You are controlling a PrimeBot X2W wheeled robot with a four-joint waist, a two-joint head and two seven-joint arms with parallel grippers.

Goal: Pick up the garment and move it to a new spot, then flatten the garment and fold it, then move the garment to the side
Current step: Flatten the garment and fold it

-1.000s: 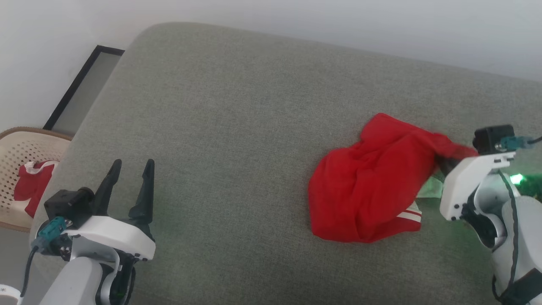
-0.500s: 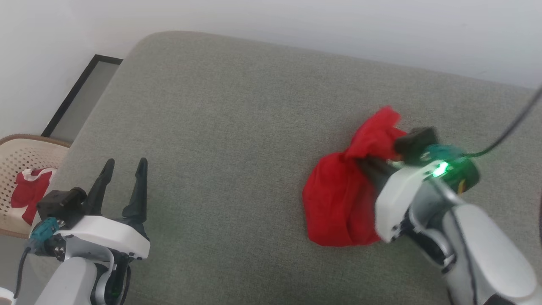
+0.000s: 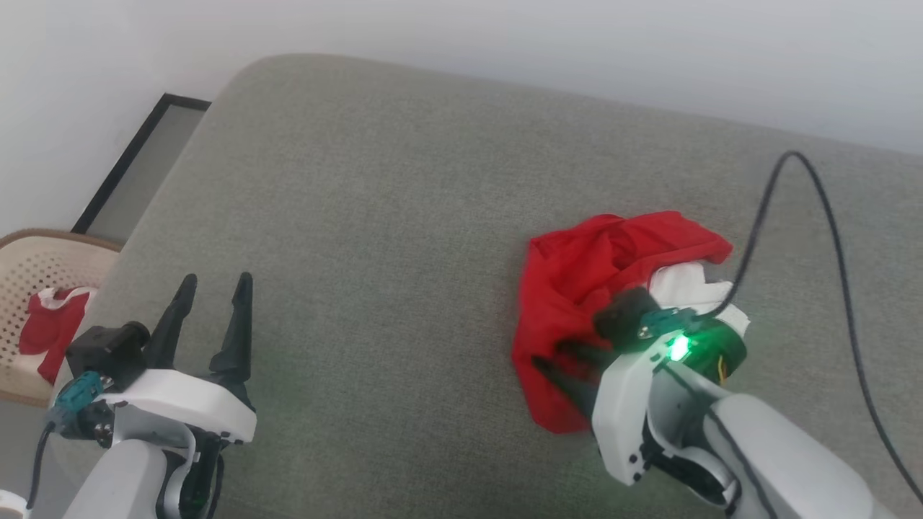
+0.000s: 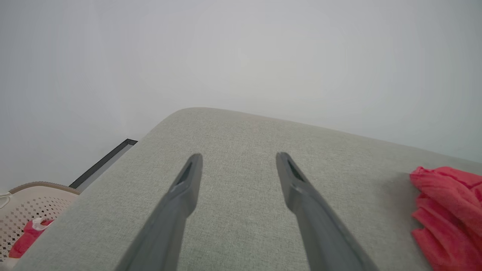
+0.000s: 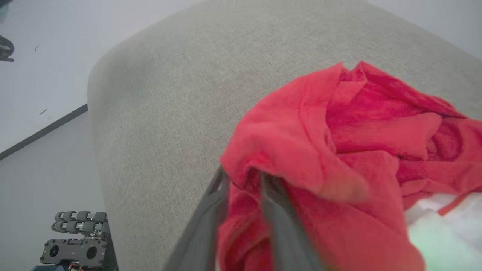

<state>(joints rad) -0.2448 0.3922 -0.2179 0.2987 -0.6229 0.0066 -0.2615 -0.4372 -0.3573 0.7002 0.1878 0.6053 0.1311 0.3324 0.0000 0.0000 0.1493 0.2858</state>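
Note:
The garment [image 3: 577,274] is a crumpled red heap on the right half of the grey cushion [image 3: 360,216], with a white sleeve [image 3: 685,282] showing at its right side. My right gripper [image 3: 549,353] reaches into the heap's near left edge. In the right wrist view its two fingers [image 5: 211,210] stand part open and are opening, with a fold of the garment [image 5: 301,143] draped over their tips. My left gripper [image 3: 216,277] hovers open and empty at the lower left, far from the cloth. In the left wrist view the left gripper [image 4: 239,156] points across bare cushion, and the garment [image 4: 444,210] lies at the right edge.
A perforated beige basket [image 3: 43,252] holding another red and white cloth [image 3: 43,324] stands on the floor left of the cushion. A dark-framed panel [image 3: 137,158] lies by the wall. A black cable [image 3: 829,216] loops over the cushion's right side. Some equipment [image 5: 71,248] sits on the floor.
My right gripper swung from the garment's right side to its near left edge, pulling the cloth over so that the white sleeve shows. The left gripper stayed put.

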